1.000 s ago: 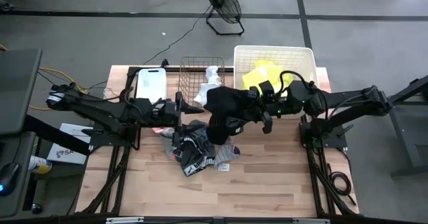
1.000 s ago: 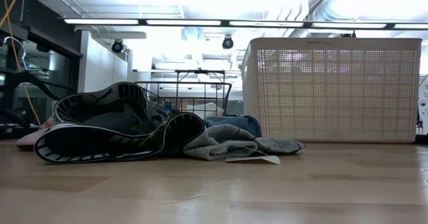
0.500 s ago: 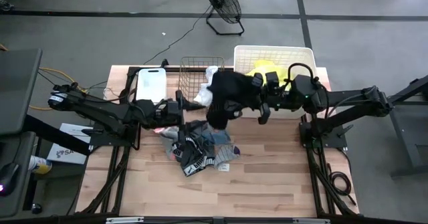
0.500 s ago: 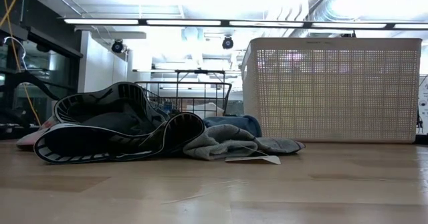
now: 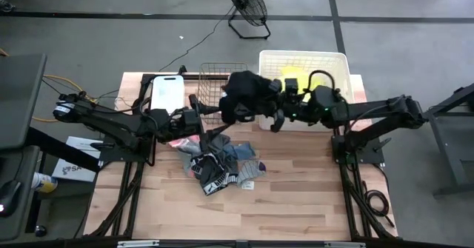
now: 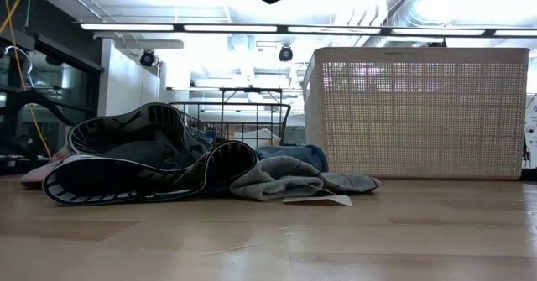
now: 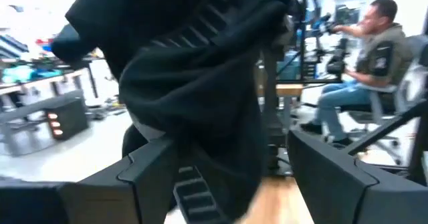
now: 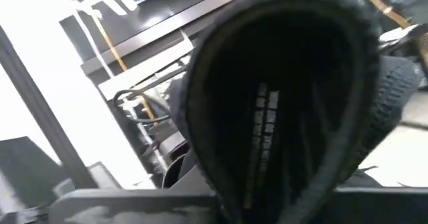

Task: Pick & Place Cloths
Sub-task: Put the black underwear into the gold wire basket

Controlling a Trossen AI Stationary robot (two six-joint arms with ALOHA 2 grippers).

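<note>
Lifted toward twelve o'clock, the black garment (image 5: 244, 96) now hangs pinched in the right gripper (image 5: 275, 109) fingers; left gripper (image 5: 201, 117) fingers stand spread below it.

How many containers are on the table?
2: a wire basket at the back and a white laundry basket at the back right. Others may be hidden.

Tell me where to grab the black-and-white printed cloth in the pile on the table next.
Pinch a raised fold on the black-and-white printed cloth, probably from straight above. It lies crumpled and low on the table, overlapping the grey cloth, so a side approach would likely snag its neighbours.
</note>
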